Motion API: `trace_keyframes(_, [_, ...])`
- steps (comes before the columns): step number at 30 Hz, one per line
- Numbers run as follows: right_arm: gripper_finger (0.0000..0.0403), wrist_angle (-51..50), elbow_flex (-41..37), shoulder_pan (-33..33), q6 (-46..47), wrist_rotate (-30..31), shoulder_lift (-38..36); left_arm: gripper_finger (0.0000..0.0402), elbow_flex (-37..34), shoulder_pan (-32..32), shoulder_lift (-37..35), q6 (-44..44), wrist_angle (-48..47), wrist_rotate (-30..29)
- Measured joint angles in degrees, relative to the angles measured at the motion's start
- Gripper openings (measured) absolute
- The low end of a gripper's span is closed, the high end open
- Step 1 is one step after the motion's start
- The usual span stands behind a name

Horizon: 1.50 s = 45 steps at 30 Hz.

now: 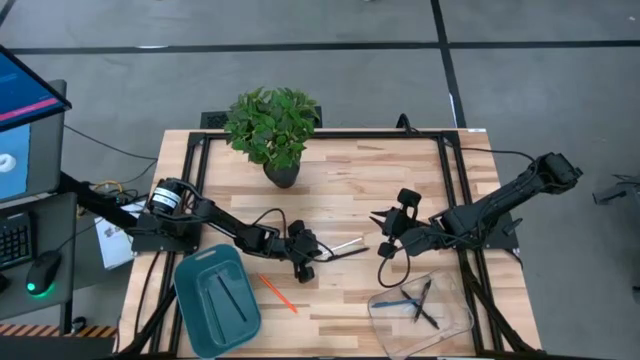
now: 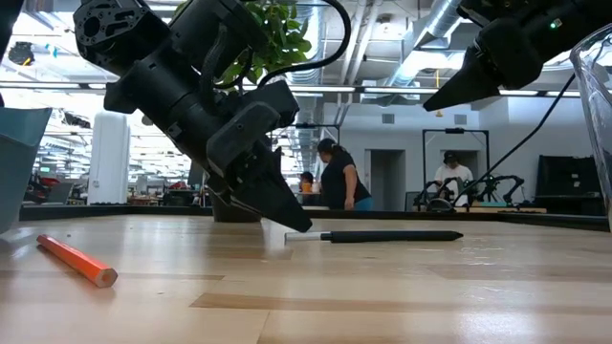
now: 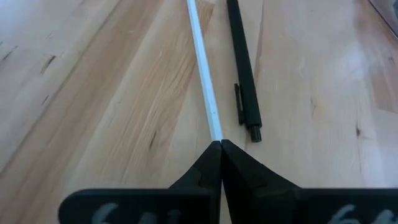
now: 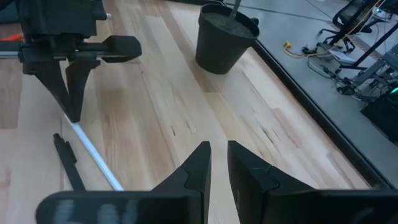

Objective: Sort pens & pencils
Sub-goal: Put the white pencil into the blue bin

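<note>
A whitish pencil [image 3: 202,68] and a black pen [image 3: 244,74] lie side by side on the wooden table [image 1: 400,170], near its middle. My left gripper [image 3: 221,144] is shut on the whitish pencil's near end, its fingertips down at the table top [image 2: 292,222]. An orange pencil [image 1: 278,293] lies flat nearer the front edge, beside the teal tray [image 1: 217,298]. My right gripper [image 4: 217,149] hangs above the table to the right of the two sticks [image 1: 380,220], open by a narrow gap, with nothing between its fingers. My left gripper pinches the whitish pencil's end [image 3: 215,134] between the tips of its two fingers. The fingers slant down from the table's left and run along the pencil's line. The pencil lies flat on the table, stretching away from the fingertips.
A clear container [image 1: 385,305] holding a few dark and blue sticks stands at the front right. A potted plant [image 1: 272,130] stands at the far edge. Bare wood lies between the two arms. People stand in the room behind the table.
</note>
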Motion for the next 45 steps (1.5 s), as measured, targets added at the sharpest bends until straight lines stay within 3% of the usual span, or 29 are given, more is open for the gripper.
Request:
trace_keyframes(14, [0.0075,0.0,0.0,0.0,1.0,0.0,0.0,0.0003,0.0,0.0,-0.1,-0.2,1.3,1.6])
trace_keyframes(28, [0.0075,0.0,0.0,0.0,1.1,-0.2,0.0,0.0083,0.0,0.0,-0.1,-3.2,1.2,1.6])
trace_keyframes(36, [0.0075,0.0,0.0,0.0,1.1,-0.2,0.0,0.0092,0.1,-0.6,-0.1,-4.3,0.0,1.1])
trace_keyframes(45, [0.0075,0.0,0.0,0.0,1.1,-0.2,0.0,0.0092,0.1,-1.7,-0.1,-5.1,-0.6,-4.4])
